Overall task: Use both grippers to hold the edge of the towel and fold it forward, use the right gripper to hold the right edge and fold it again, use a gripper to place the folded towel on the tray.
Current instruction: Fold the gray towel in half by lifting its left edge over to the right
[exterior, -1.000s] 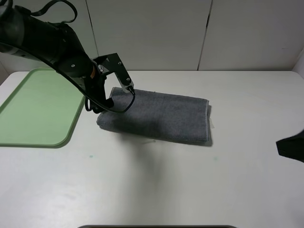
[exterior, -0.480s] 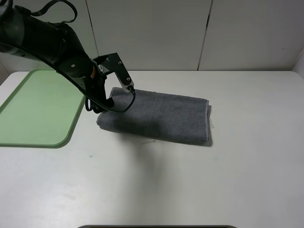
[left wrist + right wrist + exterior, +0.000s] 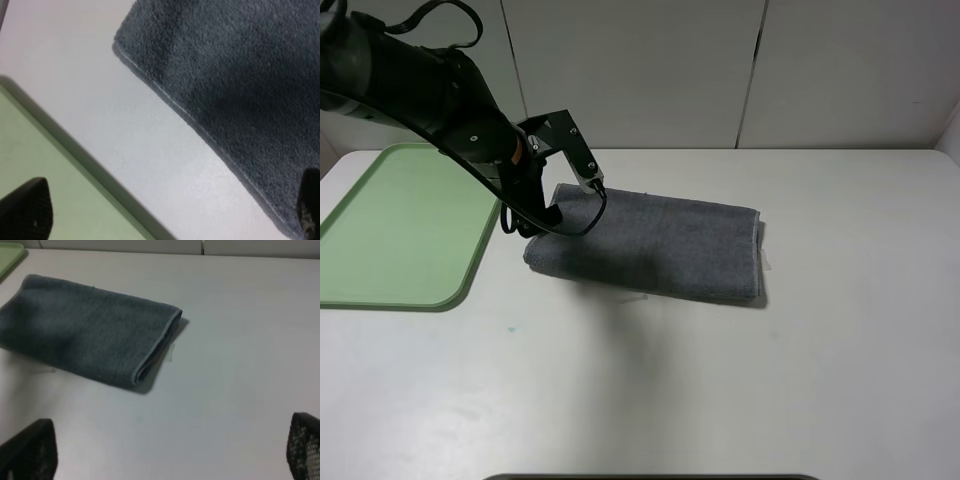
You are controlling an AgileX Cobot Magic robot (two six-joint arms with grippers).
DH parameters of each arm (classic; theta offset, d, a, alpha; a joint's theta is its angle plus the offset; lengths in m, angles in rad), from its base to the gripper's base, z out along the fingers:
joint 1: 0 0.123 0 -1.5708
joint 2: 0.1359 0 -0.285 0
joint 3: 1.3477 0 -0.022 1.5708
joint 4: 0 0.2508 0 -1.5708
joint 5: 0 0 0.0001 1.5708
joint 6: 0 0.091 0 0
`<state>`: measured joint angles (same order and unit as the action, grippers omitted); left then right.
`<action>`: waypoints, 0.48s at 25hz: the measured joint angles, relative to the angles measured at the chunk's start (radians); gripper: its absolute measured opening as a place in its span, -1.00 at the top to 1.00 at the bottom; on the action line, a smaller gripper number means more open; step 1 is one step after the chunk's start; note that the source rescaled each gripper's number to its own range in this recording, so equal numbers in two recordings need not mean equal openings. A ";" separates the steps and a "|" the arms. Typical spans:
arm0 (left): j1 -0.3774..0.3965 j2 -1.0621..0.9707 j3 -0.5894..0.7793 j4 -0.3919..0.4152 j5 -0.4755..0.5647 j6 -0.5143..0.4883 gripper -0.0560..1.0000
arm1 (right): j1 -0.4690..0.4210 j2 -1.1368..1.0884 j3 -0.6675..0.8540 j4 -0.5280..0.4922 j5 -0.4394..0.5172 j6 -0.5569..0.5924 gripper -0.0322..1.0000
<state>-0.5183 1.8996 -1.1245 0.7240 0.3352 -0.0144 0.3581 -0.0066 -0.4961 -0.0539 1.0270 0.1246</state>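
Your left pincer [image 3: 167, 207] is apart and holds nothing. In its wrist view one tip hangs over the tray [image 3: 400, 220] and the other over the near end of the towel [image 3: 660, 245], with a bare strip of desk [image 3: 720, 380] between them. The towel lies folded flat on the desk just beside the tray, not touching it, so I judge that placing it is the step left.

Shift the pincer toward the towel until that end sits well between the tips. Come down low and get the under tip beneath every layer before you close; a bite on the top layer alone will likely peel the fold open. Lift only enough for the cloth to pass the tray's low rim. Carry it across slowly so the trailing end does not drag and unroll, then set it down flat inside the rim.

Your right pincer [image 3: 166, 447] is also apart and empty, well clear of the towel. Leave it there.
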 joint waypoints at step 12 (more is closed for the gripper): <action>0.000 0.000 0.000 0.000 0.000 -0.002 -0.97 | -0.328 0.000 0.000 0.000 0.000 0.000 -1.00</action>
<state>-0.5183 1.8996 -1.1245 0.7240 0.3352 -0.0163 0.0305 -0.0066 -0.4961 -0.0539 1.0270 0.1246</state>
